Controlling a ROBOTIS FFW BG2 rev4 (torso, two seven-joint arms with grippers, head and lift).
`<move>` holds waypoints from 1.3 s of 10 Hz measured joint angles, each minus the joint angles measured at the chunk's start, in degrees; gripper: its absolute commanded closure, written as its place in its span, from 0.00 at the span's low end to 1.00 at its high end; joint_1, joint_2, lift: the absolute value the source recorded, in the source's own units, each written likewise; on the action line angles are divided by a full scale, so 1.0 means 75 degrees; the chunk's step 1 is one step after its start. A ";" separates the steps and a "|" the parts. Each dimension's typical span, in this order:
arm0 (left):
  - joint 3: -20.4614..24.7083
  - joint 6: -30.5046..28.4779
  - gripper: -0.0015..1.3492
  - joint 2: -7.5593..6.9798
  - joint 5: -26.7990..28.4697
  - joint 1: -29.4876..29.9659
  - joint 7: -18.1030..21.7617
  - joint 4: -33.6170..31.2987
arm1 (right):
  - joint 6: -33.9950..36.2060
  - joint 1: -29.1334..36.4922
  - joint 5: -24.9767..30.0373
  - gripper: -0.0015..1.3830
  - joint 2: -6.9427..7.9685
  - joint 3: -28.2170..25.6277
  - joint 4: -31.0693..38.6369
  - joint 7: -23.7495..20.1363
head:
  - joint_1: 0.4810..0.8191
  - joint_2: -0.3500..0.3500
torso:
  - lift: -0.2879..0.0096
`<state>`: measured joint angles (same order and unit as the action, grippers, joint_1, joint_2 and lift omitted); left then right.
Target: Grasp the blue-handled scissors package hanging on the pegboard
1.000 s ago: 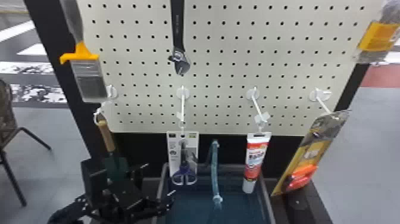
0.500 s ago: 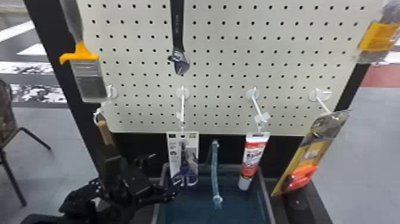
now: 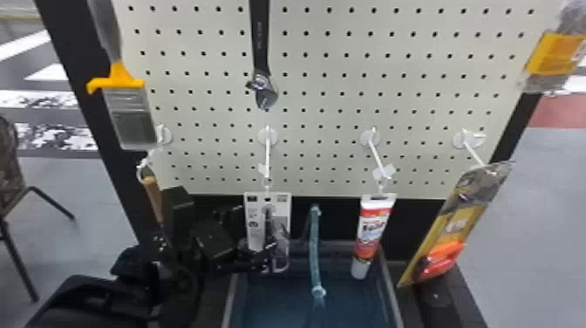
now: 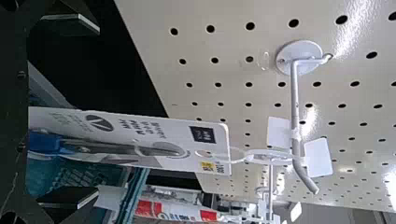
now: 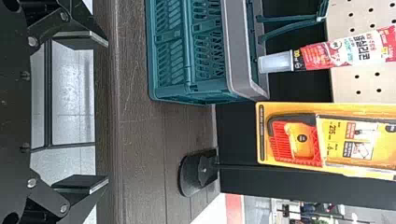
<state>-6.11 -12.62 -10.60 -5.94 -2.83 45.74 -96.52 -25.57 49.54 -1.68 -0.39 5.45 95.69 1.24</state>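
The black two-fingered left pincer point(image 3: 257, 231) is unclenched, its flat fingers well apart and nothing grasped. The white-carded scissors package with blue handles point(image 3: 257, 218) is right at its tips, its lower part between the parted fingers in the left wrist view; whether either finger touches the card, I cannot tell. Above the pincer, the package hangs from a white metal hook point(image 3: 267, 152) on the cream perforated pegboard point(image 3: 322, 91), with a black-handled adjustable wrench point(image 3: 260, 39) higher still. To the pincer's left is a wooden-handled tool point(image 3: 152, 196); to its right hangs a red-and-white plastic tube point(image 3: 370, 231). A teal plastic basket with a grey rim point(image 3: 394, 301) sits below and to its right. The black right pincer point(image 5: 103, 112) is released and empty, before a dark wood-grain shelf point(image 5: 140, 140).
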 measured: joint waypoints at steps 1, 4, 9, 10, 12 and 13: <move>-0.0074 -0.0030 0.07 -0.0003 -0.0141 -0.0089 0.0065 0.0050 | 0.0000 -0.0004 -0.0007 0.19 0.0010 0.0000 -0.0017 -0.0015 | 0.20 0.50 | 0.63; -0.0243 -0.0030 0.15 0.0007 -0.0524 -0.0221 0.0136 0.0115 | 0.0000 -0.0013 -0.0024 0.19 0.0029 0.0000 -0.0044 -0.0059 | 0.20 0.50 | 0.63; -0.0386 -0.0217 0.84 -0.0003 -0.0559 -0.0257 0.0133 0.0085 | 0.0000 -0.0039 -0.0033 0.19 0.0029 0.0000 -0.0089 -0.0087 | 0.20 0.50 | 0.63; -0.0416 -0.0050 0.84 0.0001 -0.0546 -0.0226 0.0078 0.0077 | 0.0000 -0.0039 -0.0034 0.19 0.0029 0.0000 -0.0091 -0.0090 | 0.20 0.50 | 0.63; -0.0464 0.0310 0.84 0.0005 -0.0506 -0.0175 0.0010 0.0073 | 0.0000 -0.0039 -0.0034 0.19 0.0029 0.0000 -0.0102 -0.0095 | 0.20 0.50 | 0.63; -0.0480 0.0386 0.84 0.0001 -0.0497 -0.0163 -0.0006 0.0073 | 0.0000 -0.0039 -0.0034 0.19 0.0029 0.0000 -0.0108 -0.0092 | 0.20 0.50 | 0.63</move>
<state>-9.71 -9.72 -10.59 -9.66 -4.05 45.70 -95.98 -25.58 49.25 -1.93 -0.18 5.45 94.87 0.55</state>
